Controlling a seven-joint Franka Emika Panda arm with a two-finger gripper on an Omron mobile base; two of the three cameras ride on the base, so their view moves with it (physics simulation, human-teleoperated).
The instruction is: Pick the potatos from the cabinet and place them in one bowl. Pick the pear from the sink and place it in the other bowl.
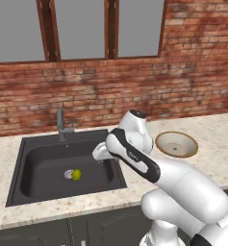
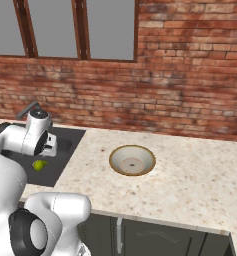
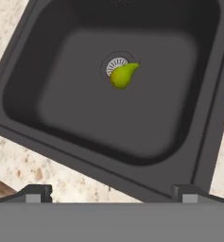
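Beneath my gripper (image 3: 111,197), jaws apparently spread and empty, the small yellow-green pear (image 3: 122,75) lies against the black sink's (image 3: 61,101) silver drain (image 3: 114,64); I fear it rolls when pinched.

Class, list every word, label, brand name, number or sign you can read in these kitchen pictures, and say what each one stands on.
None can be read.
A small light mark sits on the dark band of the robot arm in the left base view: too small and blurred to read.
The sink, pear, cream-white bowl, brick wall and counter carry no text.
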